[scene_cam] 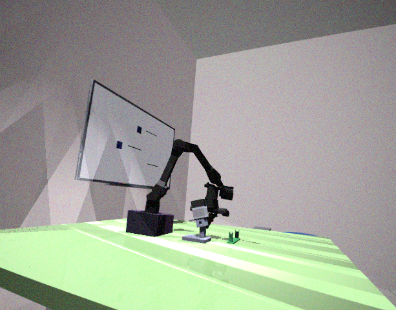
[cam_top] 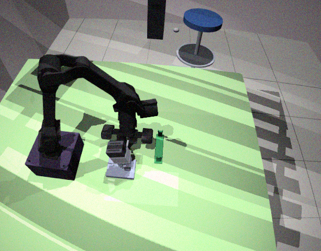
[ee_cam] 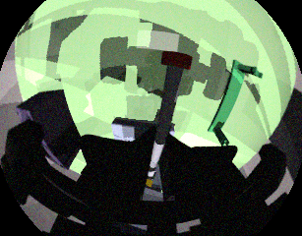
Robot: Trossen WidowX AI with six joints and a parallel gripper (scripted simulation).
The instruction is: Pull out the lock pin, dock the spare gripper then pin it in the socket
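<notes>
Red-tipped, the lock pin (ee_cam: 170, 93) sits pinched in the jaws (cam_top: 132, 154) (scene_cam: 210, 223), where a skewed grip could jam it against the mount (cam_top: 119, 173) (scene_cam: 195, 237) (ee_cam: 124, 131).

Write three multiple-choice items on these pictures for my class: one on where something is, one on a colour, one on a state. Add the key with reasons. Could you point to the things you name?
1. Seen from the top, where is the green holder (cam_top: 158, 148) (scene_cam: 232, 239) (ee_cam: 228, 100)?
A) On the floor
B) On the purple block (cam_top: 69, 151) (scene_cam: 149, 223) (ee_cam: 62, 123)
C) On the table, right of the pale base plate (cam_top: 119, 174) (scene_cam: 190, 237) (ee_cam: 123, 130)

2. What colour is the stool seat (cam_top: 202, 20) (scene_cam: 298, 232)?
A) Blue
B) Yellow
C) Orange

3. How is the gripper (cam_top: 131, 149) (scene_cam: 209, 223) (ee_cam: 156, 130)?
A) Wide open
B) Closed on a rod (ee_cam: 168, 98)
C) Closed on nothing

Key:
1 C: the top view shows the plate between block and holder.
2 A: the top view shows its blue disc.
3 B: the wrist view shows the red-ended rod between the fingers.
</notes>
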